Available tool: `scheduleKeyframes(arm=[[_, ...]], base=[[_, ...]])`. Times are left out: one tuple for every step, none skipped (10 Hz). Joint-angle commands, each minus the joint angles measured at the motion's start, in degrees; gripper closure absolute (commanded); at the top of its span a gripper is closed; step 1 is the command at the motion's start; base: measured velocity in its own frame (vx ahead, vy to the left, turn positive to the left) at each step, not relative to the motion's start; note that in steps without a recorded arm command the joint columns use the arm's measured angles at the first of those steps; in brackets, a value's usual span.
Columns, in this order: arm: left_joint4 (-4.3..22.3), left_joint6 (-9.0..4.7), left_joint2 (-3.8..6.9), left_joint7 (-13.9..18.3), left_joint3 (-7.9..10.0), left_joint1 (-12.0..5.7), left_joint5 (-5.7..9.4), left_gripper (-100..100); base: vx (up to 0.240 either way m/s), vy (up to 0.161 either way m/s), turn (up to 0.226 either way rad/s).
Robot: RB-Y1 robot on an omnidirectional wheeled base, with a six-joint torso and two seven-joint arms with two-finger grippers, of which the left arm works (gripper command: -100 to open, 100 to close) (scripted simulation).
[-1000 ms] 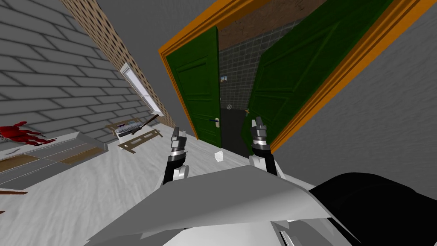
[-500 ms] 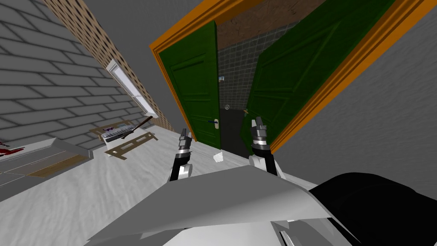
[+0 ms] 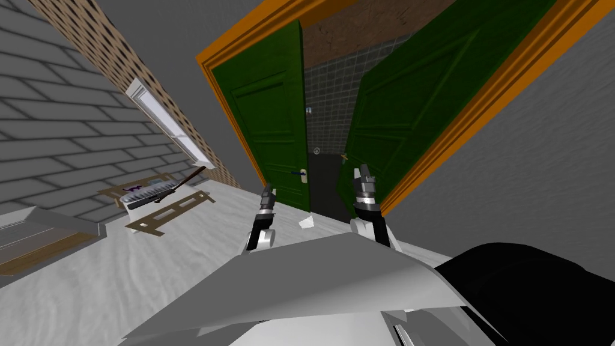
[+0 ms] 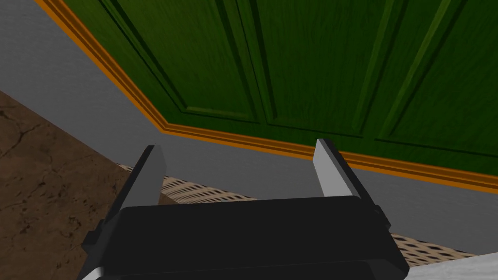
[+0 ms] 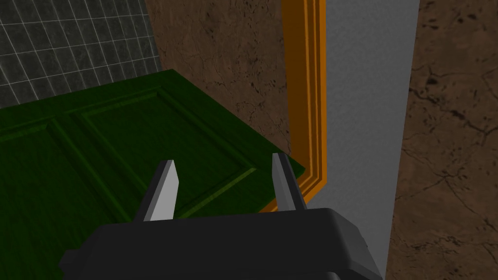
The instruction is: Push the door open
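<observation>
Both grippers empty, fingers apart: left gripper [image 3: 268, 191] low before the near-shut left green door leaf [image 3: 264, 120], right gripper [image 3: 364, 174] by the ajar right leaf [image 3: 414, 102]; risk: thin blades meeting a panel groove or the orange frame [image 4: 233, 138] tip-first could snag or skid instead of pushing.

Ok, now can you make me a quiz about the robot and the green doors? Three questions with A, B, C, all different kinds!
1. Where is the right gripper?
A) in front of the right door leaf
B) lying flat on the floor
C) up at the ceiling

2. What colour is the door frame?
A) white
B) orange
C) blue

3. How are the left gripper fingers?
A) shut tight
B) holding a cup
C) open, holding nothing

Answers: 1 A, its wrist view looks onto that green leaf. 2 B, an orange band edges the doorway. 3 C, the two fingers stand apart with nothing between them.
</observation>
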Motion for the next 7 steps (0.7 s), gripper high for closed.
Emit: scheduleKeyframes(arm=[[2.4, 0.87, -0.04, 0.3, -0.81, -1.17, -0.06, -100], [3.8, 1.34, -0.04, 0.4, -1.27, -1.86, -0.08, -100], [5.3, 1.79, -0.07, 0.6, -1.73, -2.54, -0.09, -100], [6.7, 2.25, -0.1, 0.8, -2.18, -3.21, -0.11, -100], [8.1, 2.7, -0.13, 1.0, -2.64, -3.88, -0.13, -100], [9.5, 3.14, -0.18, 1.2, -3.08, -4.53, -0.15, -100], [10.9, 3.57, -0.25, 1.3, -3.51, -5.17, -0.16, -100]], base=[[0.112, 0.035, -0.097], [0.095, 0.04, -0.103], [0.074, 0.049, -0.104], [0.078, 0.051, -0.092], [0.093, 0.045, -0.099], [0.088, 0.048, -0.095], [0.094, 0.075, -0.061]])
